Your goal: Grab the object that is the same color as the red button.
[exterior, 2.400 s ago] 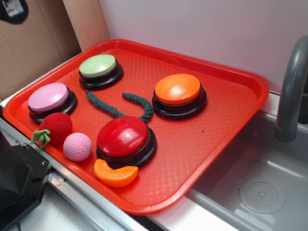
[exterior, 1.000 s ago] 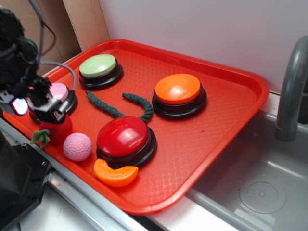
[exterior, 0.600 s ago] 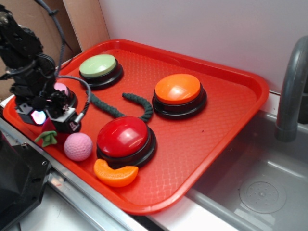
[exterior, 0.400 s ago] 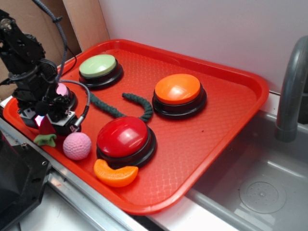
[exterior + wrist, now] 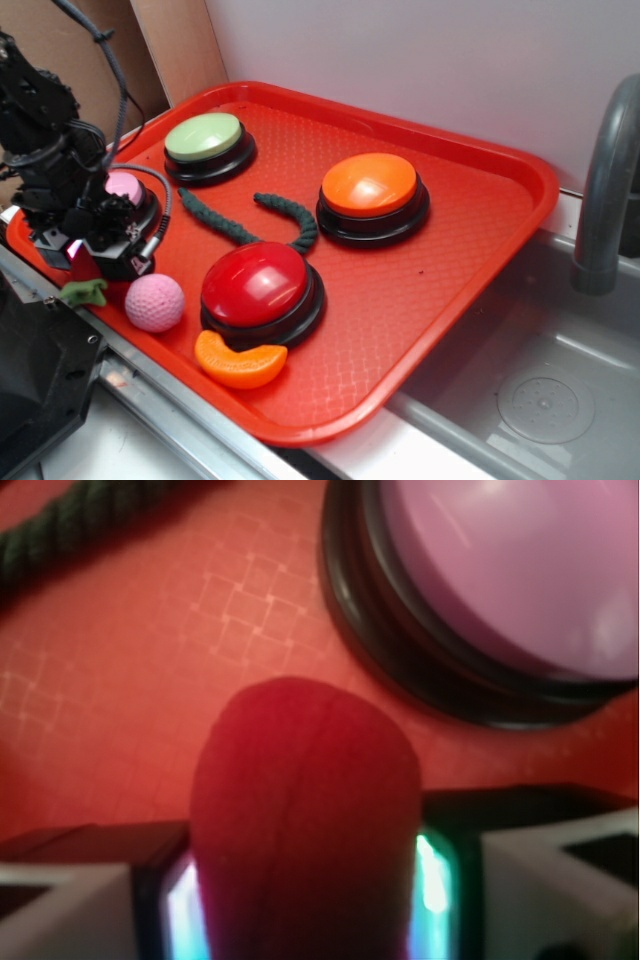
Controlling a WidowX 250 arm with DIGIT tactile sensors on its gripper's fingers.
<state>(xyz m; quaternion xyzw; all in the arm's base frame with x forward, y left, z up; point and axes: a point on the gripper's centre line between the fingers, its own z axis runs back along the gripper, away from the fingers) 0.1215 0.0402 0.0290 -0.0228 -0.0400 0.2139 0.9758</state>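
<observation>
Squeezing the red plush fruit [image 5: 305, 830] between both pads, my gripper [image 5: 90, 262] sits low at the tray's [image 5: 480, 240] near-left corner, just left of the pink ball [image 5: 155, 302] and well left of the red button [image 5: 258, 283]. I judge the grasp made, with only the lift clear of the tray remaining.

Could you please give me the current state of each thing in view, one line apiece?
claw: shut on the red plush fruit.
red plush fruit: squeezed between the claw's fingers, green stem sticking out.
red button: on the tray, untouched.
pink knitted ball: resting free beside the red button.
orange slice toy: lying flat in front of the red button.
green rope: lying curved on the tray.
red tray: flat beside the sink.
</observation>
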